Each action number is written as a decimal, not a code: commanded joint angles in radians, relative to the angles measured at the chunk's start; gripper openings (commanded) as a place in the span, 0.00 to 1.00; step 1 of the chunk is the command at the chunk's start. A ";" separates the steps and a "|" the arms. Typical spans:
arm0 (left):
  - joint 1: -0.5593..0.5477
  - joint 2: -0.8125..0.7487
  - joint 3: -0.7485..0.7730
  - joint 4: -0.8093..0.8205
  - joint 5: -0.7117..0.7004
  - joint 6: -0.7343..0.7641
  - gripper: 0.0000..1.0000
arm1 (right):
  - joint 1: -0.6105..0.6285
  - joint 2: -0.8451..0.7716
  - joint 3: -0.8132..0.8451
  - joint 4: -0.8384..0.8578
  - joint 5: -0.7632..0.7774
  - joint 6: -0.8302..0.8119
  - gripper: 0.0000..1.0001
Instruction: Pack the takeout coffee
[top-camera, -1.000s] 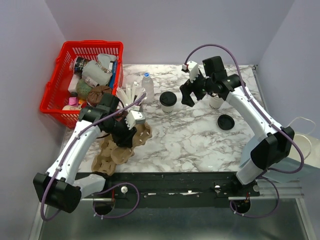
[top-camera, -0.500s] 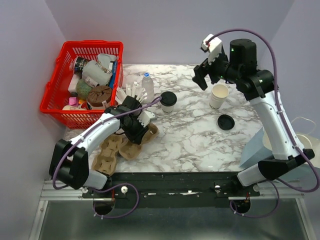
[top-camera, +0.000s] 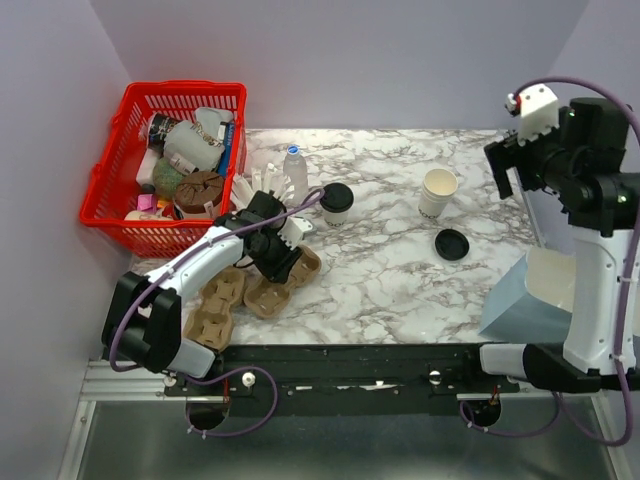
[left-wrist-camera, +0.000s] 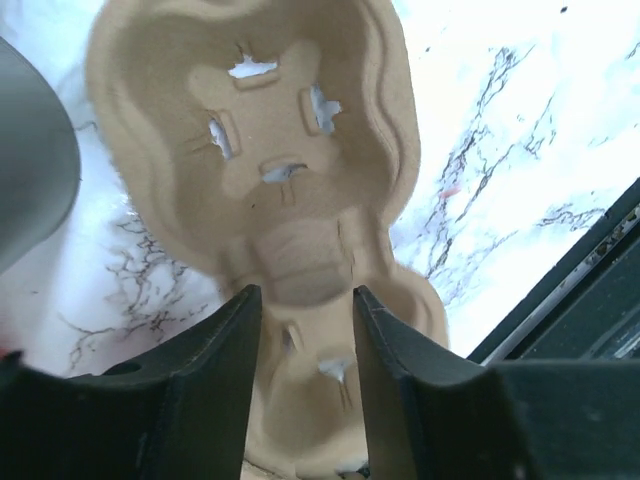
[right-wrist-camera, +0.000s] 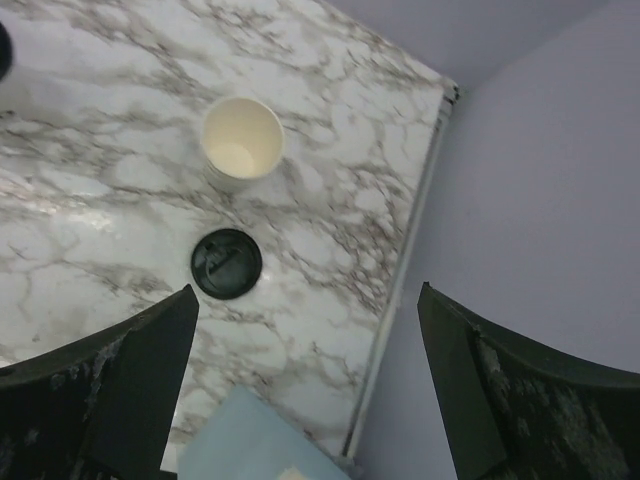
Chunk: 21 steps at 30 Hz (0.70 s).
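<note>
Left wrist view: the left gripper (left-wrist-camera: 307, 335) has its two dark fingers (left-wrist-camera: 215, 400) partly apart on either side of the narrow middle of a brown pulp carrier (left-wrist-camera: 270, 150). The moulded ridge fills the gap between them, but I cannot tell whether they pinch it or only flank it. The carrier lies flat on the marble table (top-camera: 380, 290), its cup wells empty. In the top external view it sits near the left side of the table, and a second carrier (top-camera: 212, 312) lies just beside it to the near left. The lidded cup (top-camera: 336, 203), cream-white with a black lid, stands upright just beyond the held carrier, to the far right of it and outside it. Left of that cup stand a grey cup of straws (top-camera: 262, 186) and a water bottle (top-camera: 294, 165). Farther left is a red basket (top-camera: 104, 170) full of mixed items. The right gripper (right-wrist-camera: 308, 300) is spread wide with nothing between its fingers. It is raised over the far right edge of the table, well apart from every cup. Below it the open cup (right-wrist-camera: 242, 140) stands upright without a lid. The loose lid (right-wrist-camera: 226, 263) lies flat on the marble on the near side of that cup, not touching it. A pale blue bag (top-camera: 520, 312) sits at the near right edge.
</note>
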<state>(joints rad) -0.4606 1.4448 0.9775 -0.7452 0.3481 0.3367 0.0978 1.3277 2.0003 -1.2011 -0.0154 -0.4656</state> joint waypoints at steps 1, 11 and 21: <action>-0.006 -0.026 0.021 0.041 0.015 -0.025 0.53 | -0.160 -0.073 0.026 -0.184 0.064 -0.117 0.99; -0.009 -0.046 0.058 0.089 0.156 -0.047 0.60 | -0.615 -0.071 0.172 -0.325 -0.156 -0.361 0.99; -0.030 -0.072 0.043 0.202 0.292 -0.078 0.66 | -0.782 -0.159 -0.164 -0.327 -0.189 -0.634 0.99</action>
<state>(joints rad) -0.4793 1.4021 1.0157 -0.6121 0.5529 0.2611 -0.6216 1.1400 1.9076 -1.3403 -0.1654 -0.9634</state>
